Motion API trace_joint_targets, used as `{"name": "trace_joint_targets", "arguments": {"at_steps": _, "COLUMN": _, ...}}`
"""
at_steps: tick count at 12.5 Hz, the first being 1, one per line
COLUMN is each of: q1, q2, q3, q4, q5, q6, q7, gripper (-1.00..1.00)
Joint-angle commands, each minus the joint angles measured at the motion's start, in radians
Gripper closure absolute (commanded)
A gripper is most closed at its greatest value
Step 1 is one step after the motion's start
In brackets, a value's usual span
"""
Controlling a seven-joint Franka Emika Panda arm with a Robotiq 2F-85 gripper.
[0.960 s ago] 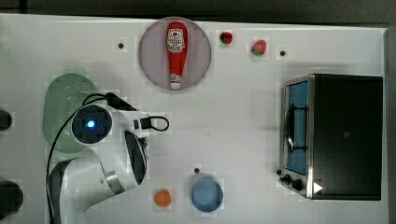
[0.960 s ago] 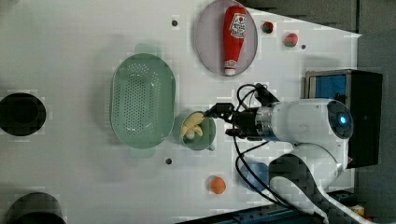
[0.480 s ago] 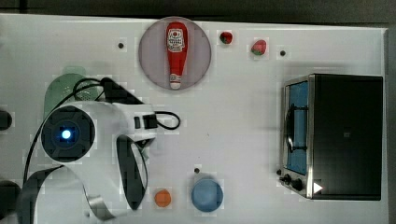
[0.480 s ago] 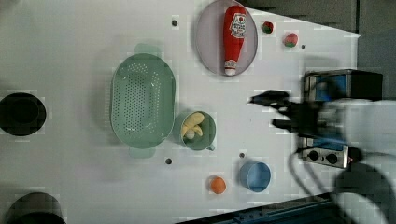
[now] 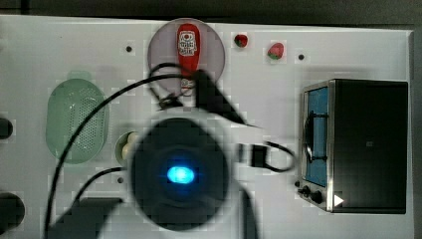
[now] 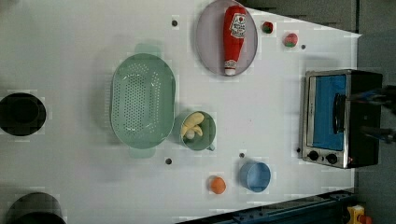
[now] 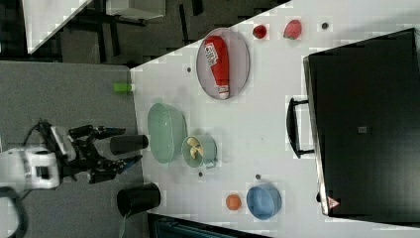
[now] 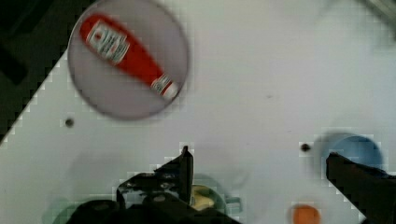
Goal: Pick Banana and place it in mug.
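The pale yellow banana (image 6: 192,126) lies inside the mint-green mug (image 6: 207,140), which stands beside the green colander (image 6: 142,100). The right view shows the same banana (image 7: 194,147) in the mug (image 7: 208,147). My gripper (image 7: 120,146) is open and holds nothing, far off toward the right view's left, well apart from the mug. In the left view the gripper (image 6: 373,115) hangs at the right edge, in front of the toaster oven. In the wrist view, the banana (image 8: 201,196) and mug (image 8: 219,189) sit by one dark finger (image 8: 184,163). The arm's body covers most of the mug (image 5: 122,148) in the top view.
A ketchup bottle (image 6: 233,37) lies on a grey plate (image 6: 210,51). Two strawberries (image 6: 289,39) sit at the far corner. A toaster oven (image 6: 336,116), a blue bowl (image 6: 255,176) and an orange ball (image 6: 217,185) stand nearby. Black cups (image 7: 130,144) are at the table's side.
The arm has drawn away from the mug, moving to the left view's right edge and looming larger in the top view. The banana stays in the mug.
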Motion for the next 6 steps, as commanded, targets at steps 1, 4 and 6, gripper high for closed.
{"name": "trace_joint_targets", "arguments": {"at_steps": 1, "q1": -0.021, "q2": 0.044, "q3": -0.056, "q4": 0.058, "q5": -0.007, "q6": -0.103, "q7": -0.071, "gripper": -1.0}}
{"name": "trace_joint_targets", "arguments": {"at_steps": 4, "q1": -0.022, "q2": 0.044, "q3": -0.107, "q4": 0.077, "q5": -0.038, "q6": -0.132, "q7": -0.14, "gripper": -1.0}}
{"name": "trace_joint_targets", "arguments": {"at_steps": 6, "q1": -0.022, "q2": 0.048, "q3": -0.111, "q4": 0.075, "q5": -0.039, "q6": -0.137, "q7": -0.162, "gripper": -1.0}}
